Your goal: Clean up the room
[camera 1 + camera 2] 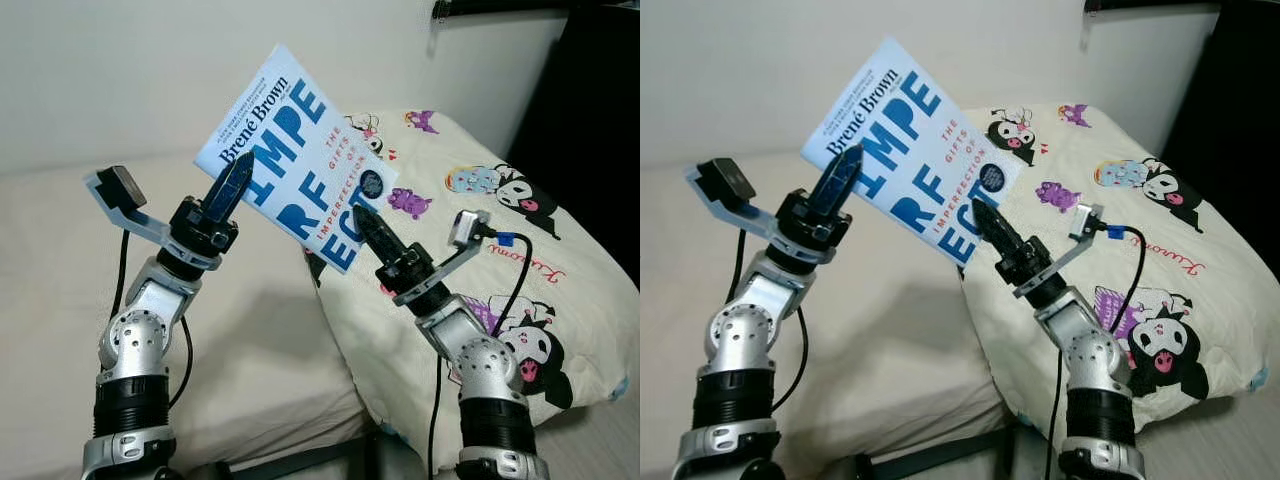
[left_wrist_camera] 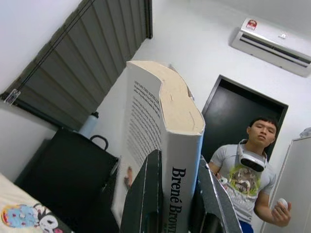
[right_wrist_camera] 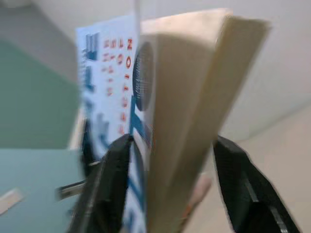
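Beside the pillow (image 1: 500, 250), book (image 1: 300, 150) aloft.

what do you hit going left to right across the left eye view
left wrist camera → left gripper → book → right gripper → right wrist camera → cartoon-print pillow

A pale blue paperback book (image 1: 296, 155) is held up tilted above a beige bed (image 1: 60, 270). The left pincer (image 1: 232, 187) clamps its lower left edge near the author name; the right pincer (image 1: 362, 222) is open around its lower right corner. A cream pillow (image 1: 520, 270) with cartoon characters lies on the right.
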You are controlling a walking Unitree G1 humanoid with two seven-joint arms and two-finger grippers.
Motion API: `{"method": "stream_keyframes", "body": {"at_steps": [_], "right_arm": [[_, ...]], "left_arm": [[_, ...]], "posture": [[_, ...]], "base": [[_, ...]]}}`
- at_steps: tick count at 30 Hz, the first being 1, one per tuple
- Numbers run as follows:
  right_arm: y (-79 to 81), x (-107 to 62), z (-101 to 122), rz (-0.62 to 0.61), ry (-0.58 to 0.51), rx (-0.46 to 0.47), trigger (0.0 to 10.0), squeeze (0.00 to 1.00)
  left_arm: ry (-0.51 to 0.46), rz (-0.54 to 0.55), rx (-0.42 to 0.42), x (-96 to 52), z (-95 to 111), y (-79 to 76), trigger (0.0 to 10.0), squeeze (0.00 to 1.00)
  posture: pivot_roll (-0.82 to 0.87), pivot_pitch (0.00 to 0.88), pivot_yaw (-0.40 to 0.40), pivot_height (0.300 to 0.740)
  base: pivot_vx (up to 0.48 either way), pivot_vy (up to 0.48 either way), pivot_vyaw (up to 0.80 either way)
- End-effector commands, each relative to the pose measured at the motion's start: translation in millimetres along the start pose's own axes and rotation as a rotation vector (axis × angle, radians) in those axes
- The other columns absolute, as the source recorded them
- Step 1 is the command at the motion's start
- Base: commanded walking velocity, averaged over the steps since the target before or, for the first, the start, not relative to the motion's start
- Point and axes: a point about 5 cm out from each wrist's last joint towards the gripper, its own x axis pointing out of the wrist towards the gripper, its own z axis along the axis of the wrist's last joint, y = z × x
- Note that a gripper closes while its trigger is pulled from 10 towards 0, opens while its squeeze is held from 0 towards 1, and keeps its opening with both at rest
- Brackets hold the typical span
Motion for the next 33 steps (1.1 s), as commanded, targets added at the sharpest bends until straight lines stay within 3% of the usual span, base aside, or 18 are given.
{"method": "stream_keyframes", "body": {"at_steps": [1, 11, 21, 22, 25, 26, 28, 30, 31, 33], "right_arm": [[10.4, -1.0, -2.6, 0.08, 0.031, 0.027, 0.0, 0.0], [20.3, -18.4, -2.2, 0.14, 0.105, 0.047, 0.0, 0.0], [17.0, -16.4, 6.9, 0.094, 0.066, -0.004, 0.0, 0.0], [13.9, -15.9, 8.3, 0.06, 0.056, -0.022, 0.0, 0.0], [13.9, -15.9, 8.3, 0.06, 0.056, -0.022, 0.0, 0.0], [7.0, -14.5, 9.6, -0.016, 0.042, -0.058, 0.0, 0.0], [7.0, -14.5, 9.6, -0.016, 0.042, -0.058, 0.0, 0.0], [-4.2, -15.0, 10.6, -0.127, 0.037, -0.103, 0.0, 0.0], [-4.2, -15.0, 10.6, -0.127, 0.037, -0.103, 0.0, 0.0], [-7.5, -17.3, 10.7, -0.144, 0.037, -0.111, 0.0, 0.0]], "left_arm": [[-0.003, -0.05, 0.016, 1.7, 7.0, -5.0, 0.0, 0.0], [0.023, -0.016, 0.058, -6.2, 18.8, 2.9, 0.0, 0.0], [0.052, 0.012, 0.051, -9.5, 16.3, 9.4, 0.0, 0.0], [0.066, 0.026, 0.036, -11.5, 12.8, 10.8, 0.0, 0.2], [0.066, 0.026, 0.036, -11.5, 12.8, 10.8, 0.0, 0.2], [0.086, 0.055, 0.015, -16.0, 6.4, 13.5, 10.0, 1.0], [0.086, 0.055, 0.015, -16.0, 6.4, 13.5, 10.0, 1.0], [0.105, 0.149, -0.005, -29.9, -2.9, 23.6, 10.0, 1.0], [0.105, 0.149, -0.005, -29.9, -2.9, 23.6, 10.0, 1.0], [0.118, 0.296, -0.001, -57.0, -8.4, 39.9, 10.0, 1.0]], "posture": [[-0.14, 0.076, 0.007, 0.581], [-0.14, 0.032, 0.004, 0.581], [-0.14, 0.032, 0.014, 0.581], [-0.14, 0.031, 0.014, 0.581], [-0.14, 0.031, 0.014, 0.581], [-0.14, 0.034, 0.012, 0.581], [-0.14, 0.034, 0.012, 0.581], [-0.14, 0.037, 0.009, 0.581], [-0.14, 0.037, 0.009, 0.581], [-0.14, 0.04, 0.009, 0.59]], "base": [[0.0, 0.0, 0.0], [0.0, 0.0, 0.0], [0.0, 0.0, 0.0], [0.0, 0.0, 0.0], [0.0, 0.0, 0.0], [0.0, 0.0, 0.0], [0.0, 0.0, 0.0], [0.0, 0.0, 0.0], [0.0, 0.0, 0.0], [0.0, 0.0, 0.0]]}}
